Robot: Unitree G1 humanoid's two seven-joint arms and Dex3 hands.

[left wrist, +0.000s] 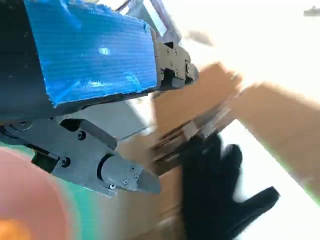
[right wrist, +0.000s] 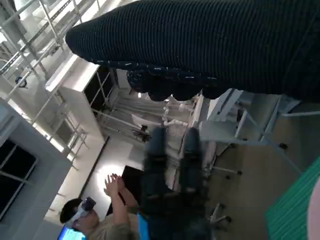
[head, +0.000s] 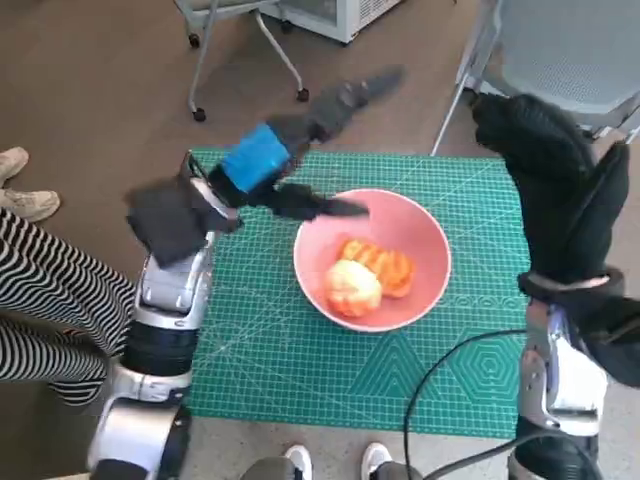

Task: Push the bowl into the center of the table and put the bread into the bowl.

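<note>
A pink bowl (head: 422, 218) stands near the middle of the green mat (head: 290, 370). Two pieces of bread (head: 366, 277) lie in it, one pale and round, one orange and ridged. My left hand (head: 262, 165) hovers above the mat just left of the bowl, fingers spread and holding nothing; one fingertip (head: 340, 208) reaches over the bowl's rim. My gloved right hand (head: 555, 190) is raised over the mat's right edge, empty. The left wrist view shows the left hand's taped back (left wrist: 90, 50), a blurred edge of the bowl (left wrist: 30, 195) and the right hand's glove (left wrist: 220, 195) with fingers apart.
Chair legs on casters (head: 245, 45) and a grey chair (head: 570, 50) stand beyond the table. A person's striped legs (head: 50, 290) and shoes (head: 25, 195) are at the left. A black cable (head: 450, 370) crosses the mat's near right. A person with a headset (right wrist: 95, 220) shows in the right wrist view.
</note>
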